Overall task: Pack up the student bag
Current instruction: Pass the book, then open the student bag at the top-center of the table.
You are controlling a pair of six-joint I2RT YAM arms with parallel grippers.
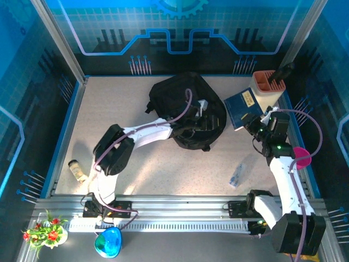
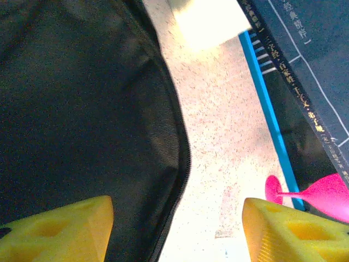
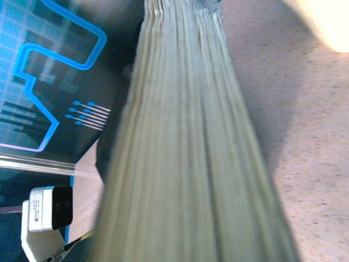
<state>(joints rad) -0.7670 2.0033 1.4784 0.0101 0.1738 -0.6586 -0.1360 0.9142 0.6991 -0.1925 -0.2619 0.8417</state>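
- The large black soft fabric student bag (image 1: 182,101) lies rounded on the far middle of the speckled beige table (image 1: 120,98), with straps trailing at its edges.
- The left gripper (image 2: 177,204) hangs over the bag's right part. Its 2 yellow foam fingers (image 2: 60,229) stand wide apart with nothing clamped between them. In the left wrist view the bag's seamed edge curves past the left-hand finger.
- The right gripper (image 1: 255,124) is closed on the near edge of a dark blue book with a yellow label (image 1: 241,105), which sits just right of the bag. The right wrist view looks along the book's pale page edges at close range.
- A cream container with an orange top (image 1: 267,86) stands just behind the book, near the far right corner.
- A pink plastic goblet (image 1: 301,158) sits at the table's right edge, beside the right arm.
- A small beige bottle (image 1: 78,170) lies near the left edge, well apart from the bag.
- A small clear plastic item (image 1: 237,176) lies on the near right part of the table.
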